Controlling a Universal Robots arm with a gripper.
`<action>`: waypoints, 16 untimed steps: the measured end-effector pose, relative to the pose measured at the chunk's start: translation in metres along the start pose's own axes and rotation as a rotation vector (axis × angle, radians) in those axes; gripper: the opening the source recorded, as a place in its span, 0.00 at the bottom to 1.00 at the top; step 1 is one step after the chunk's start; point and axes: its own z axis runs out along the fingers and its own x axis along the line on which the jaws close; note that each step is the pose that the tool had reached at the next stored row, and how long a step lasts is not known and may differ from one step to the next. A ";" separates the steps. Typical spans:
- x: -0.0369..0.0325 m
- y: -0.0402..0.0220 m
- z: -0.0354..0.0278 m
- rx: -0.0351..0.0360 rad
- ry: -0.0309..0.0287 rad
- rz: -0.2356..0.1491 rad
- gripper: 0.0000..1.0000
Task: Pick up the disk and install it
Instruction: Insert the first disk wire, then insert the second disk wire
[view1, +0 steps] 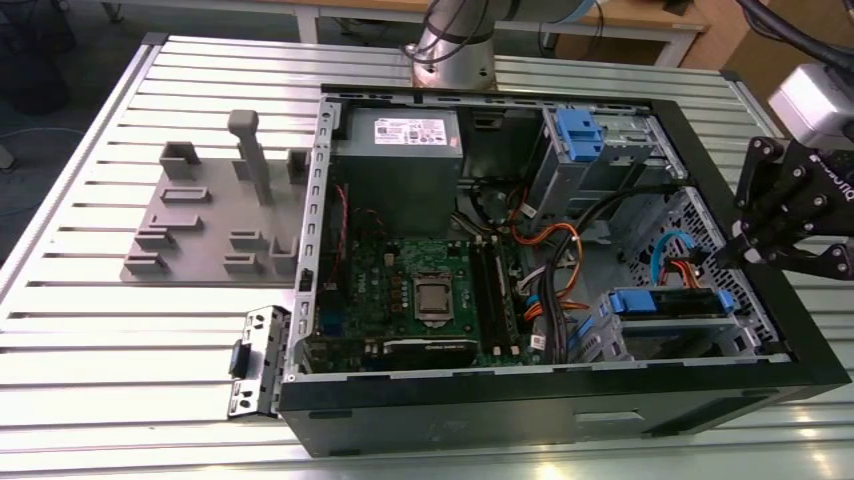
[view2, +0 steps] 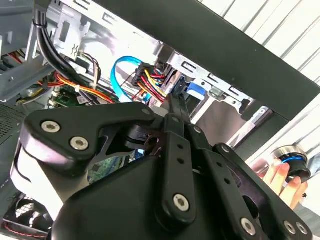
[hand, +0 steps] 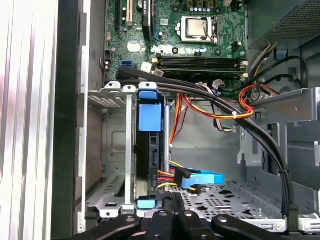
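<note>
Blue-framed, the disk (hand: 150, 150) sits edge-on in the metal drive cage (hand: 112, 150) at the open computer case's (view1: 747, 180) lower corner on the exterior view's right, cables hanging loose beside it. You can see it there in the exterior view too (view1: 671, 303). Your gripper (view1: 745, 250) hangs just beside that cage, over the case's edge. Its fingers appear drawn together with nothing between them in the second wrist view. A person's hand (view2: 280, 177) shows beyond the case wall.
</note>
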 end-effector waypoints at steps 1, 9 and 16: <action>-0.0004 0.0000 -0.0003 0.0000 0.0002 0.000 0.10; -0.0005 -0.0027 -0.0006 -0.0028 0.0001 0.000 0.10; -0.0004 -0.0030 -0.0006 -0.0028 0.0000 0.000 0.23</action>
